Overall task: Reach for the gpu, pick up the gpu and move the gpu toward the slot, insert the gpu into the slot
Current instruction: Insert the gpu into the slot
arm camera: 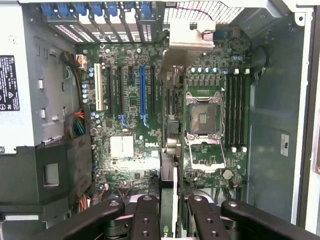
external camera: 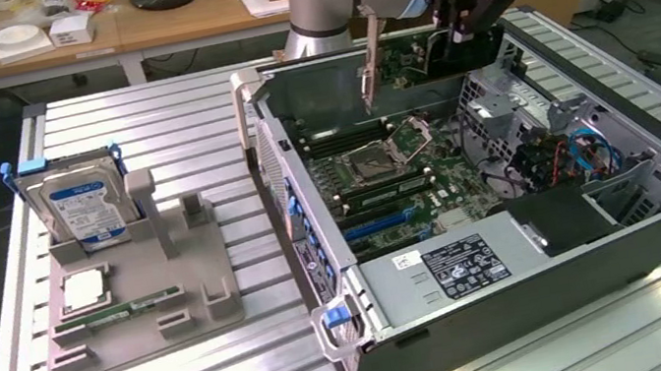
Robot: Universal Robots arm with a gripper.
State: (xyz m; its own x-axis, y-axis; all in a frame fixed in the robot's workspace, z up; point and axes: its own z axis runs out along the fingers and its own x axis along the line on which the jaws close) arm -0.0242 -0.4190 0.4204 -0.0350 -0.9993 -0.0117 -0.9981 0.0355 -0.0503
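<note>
Exterior view, upper centre of frame: the tool (external camera: 461, 25) is clamped on the gpu (external camera: 412, 68), which hangs on edge above the motherboard (external camera: 403, 179) in the open case (external camera: 558, 279), bracket (external camera: 370, 55) toward the frame's left.

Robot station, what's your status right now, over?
Fingers shut on gpu. Gpu hanging on edge over the open case, not in slot yet. Nothing seen blocking the slot.
</note>
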